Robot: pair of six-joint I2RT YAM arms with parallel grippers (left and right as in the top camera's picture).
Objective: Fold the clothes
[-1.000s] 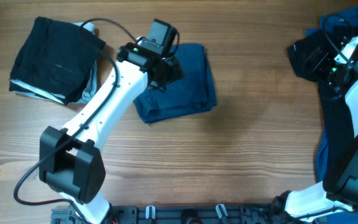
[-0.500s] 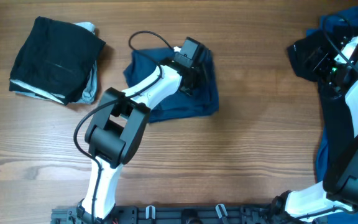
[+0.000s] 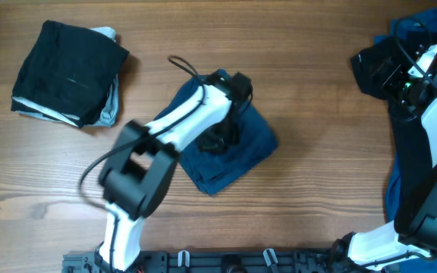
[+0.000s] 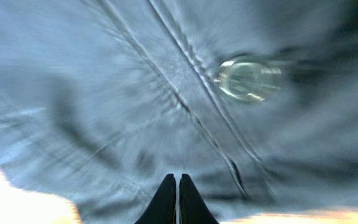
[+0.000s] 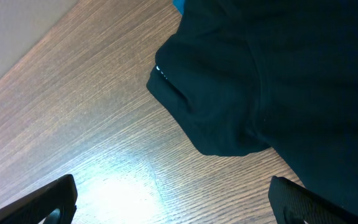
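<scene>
The wooden desk (image 3: 317,167) is lying bare in a wide band from the centre toward 3 o'clock and along 6 o'clock, leaving open room there. The left arm (image 3: 180,121) is reaching from 7 o'clock to the centre, covering part of the navy garment (image 3: 245,155). This garment is sitting cornerwise at mid-desk, its edges well apart from the other clothes. The left fingers (image 4: 166,199) are pressing together, tips touching, just over its stitched seam (image 4: 185,102); whether they are pinching fabric cannot be told. A black folded garment (image 3: 67,72) is resting at 10 o'clock, with a pale blue piece (image 3: 111,106) peeking out at its 4 o'clock edge. At 2 o'clock another black garment (image 3: 364,68) is lying below the right fingers (image 5: 58,199), which are spreading wide and holding nothing. Bright blue cloth (image 3: 431,19) is bunching at the 1 o'clock corner. A round button (image 4: 248,79) is showing beside the seam.
</scene>
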